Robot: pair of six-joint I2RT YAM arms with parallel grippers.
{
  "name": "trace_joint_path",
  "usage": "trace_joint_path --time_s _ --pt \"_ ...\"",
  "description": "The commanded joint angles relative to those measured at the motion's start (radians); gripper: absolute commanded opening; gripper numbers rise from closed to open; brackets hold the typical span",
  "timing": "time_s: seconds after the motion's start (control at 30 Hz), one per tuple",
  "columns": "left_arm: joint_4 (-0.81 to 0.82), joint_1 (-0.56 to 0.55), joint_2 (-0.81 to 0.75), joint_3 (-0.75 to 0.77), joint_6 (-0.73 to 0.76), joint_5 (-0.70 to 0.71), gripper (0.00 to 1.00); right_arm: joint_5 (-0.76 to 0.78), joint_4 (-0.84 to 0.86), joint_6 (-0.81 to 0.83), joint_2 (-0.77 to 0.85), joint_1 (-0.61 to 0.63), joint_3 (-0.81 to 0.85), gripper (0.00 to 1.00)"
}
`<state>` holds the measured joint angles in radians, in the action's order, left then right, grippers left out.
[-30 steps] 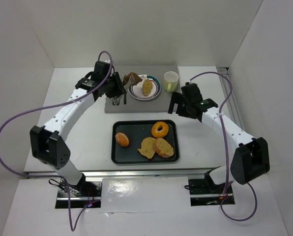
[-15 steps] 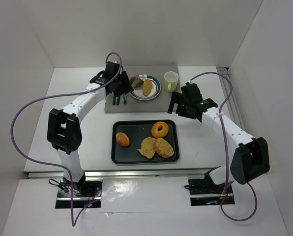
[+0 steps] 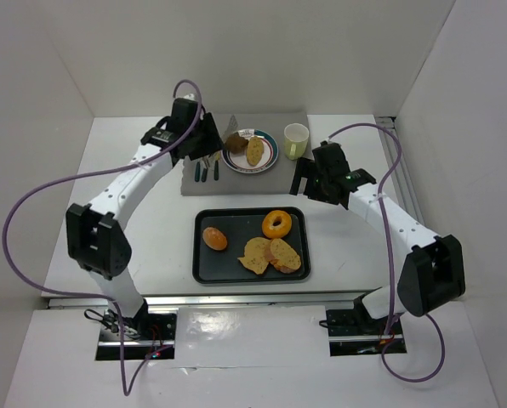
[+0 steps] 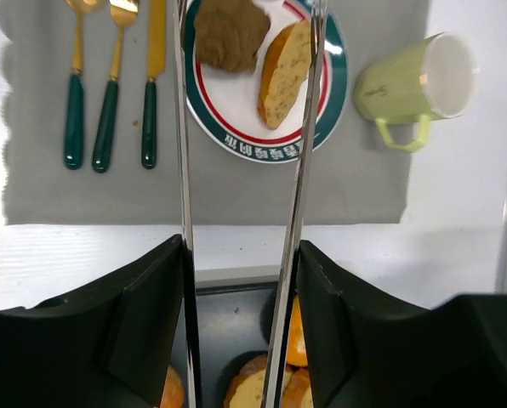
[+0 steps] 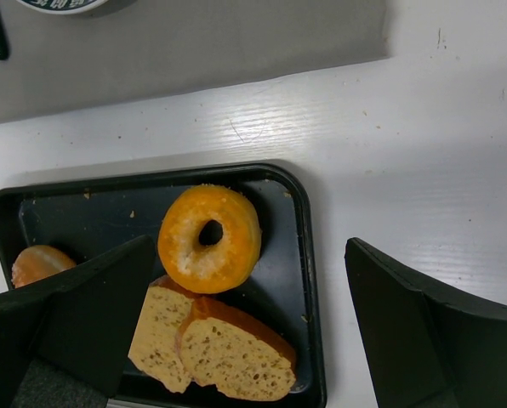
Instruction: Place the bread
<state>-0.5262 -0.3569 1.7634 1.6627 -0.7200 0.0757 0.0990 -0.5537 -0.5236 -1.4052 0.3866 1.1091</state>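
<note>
A dark brown bread piece (image 4: 230,34) lies on the green-rimmed plate (image 4: 262,146) beside a pale seeded slice (image 4: 286,72). The top view shows this brown piece (image 3: 237,143) and the slice (image 3: 254,150) on the plate (image 3: 250,170). My left gripper (image 4: 241,255) holds a pair of metal tongs (image 4: 184,127). The tong arms are spread to either side of the brown piece with nothing pinched between them. From above, the left gripper (image 3: 204,136) sits just left of the plate. My right gripper (image 5: 247,246) is open and empty, hovering over the tray's right part (image 3: 303,178).
A black tray (image 3: 196,255) holds a donut (image 3: 276,224), a round bun (image 3: 213,239) and two seeded slices (image 3: 270,253). A grey mat (image 3: 270,180) carries the plate and green-handled cutlery (image 4: 109,85). A pale green cup (image 3: 296,140) stands right of the plate.
The tongs carried the brown bread over the plate, then opened; the bread now lies on the plate. The left arm has drawn back slightly. The right arm has not moved.
</note>
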Motion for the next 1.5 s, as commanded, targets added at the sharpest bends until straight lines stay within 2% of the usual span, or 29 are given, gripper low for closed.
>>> trace_joint_path --time_s 0.0,0.17,0.3,0.4,0.5,0.67,0.83,1.07,1.3,1.43,1.47 --pt "-0.03 -0.007 -0.154 0.008 0.048 0.068 0.64 0.021 0.02 0.005 0.049 0.009 0.037 1.0" --pt "-0.113 -0.016 -0.352 -0.154 0.093 0.03 0.63 -0.01 0.031 0.005 0.083 0.018 0.003 1.0" --pt "-0.262 -0.063 -0.468 -0.288 0.102 0.004 0.65 0.014 0.031 0.005 0.092 0.018 0.003 1.0" --pt "-0.359 -0.088 -0.565 -0.401 0.048 0.004 0.65 0.015 0.021 0.005 0.092 0.018 0.003 1.0" --pt "-0.359 -0.111 -0.646 -0.509 -0.007 -0.039 0.65 0.015 0.021 0.014 0.092 0.028 0.012 1.0" --pt "-0.434 -0.158 -0.74 -0.564 -0.113 -0.089 0.65 0.015 0.012 0.023 0.074 0.037 0.024 1.0" --pt "-0.51 -0.192 -0.749 -0.593 -0.16 -0.111 0.65 0.015 0.023 0.023 0.074 0.037 0.024 1.0" --pt "-0.52 -0.232 -0.751 -0.658 -0.231 -0.111 0.63 0.015 0.023 0.023 0.074 0.046 0.024 1.0" --pt "-0.402 -0.254 -0.728 -0.728 -0.279 -0.111 0.61 0.015 0.023 0.023 0.074 0.046 0.024 1.0" --pt "-0.393 -0.254 -0.717 -0.71 -0.266 -0.1 0.48 0.015 0.023 0.023 0.074 0.046 0.024 1.0" --pt "-0.393 -0.254 -0.717 -0.687 -0.256 -0.09 0.41 0.015 0.023 0.023 0.074 0.046 0.024 1.0"
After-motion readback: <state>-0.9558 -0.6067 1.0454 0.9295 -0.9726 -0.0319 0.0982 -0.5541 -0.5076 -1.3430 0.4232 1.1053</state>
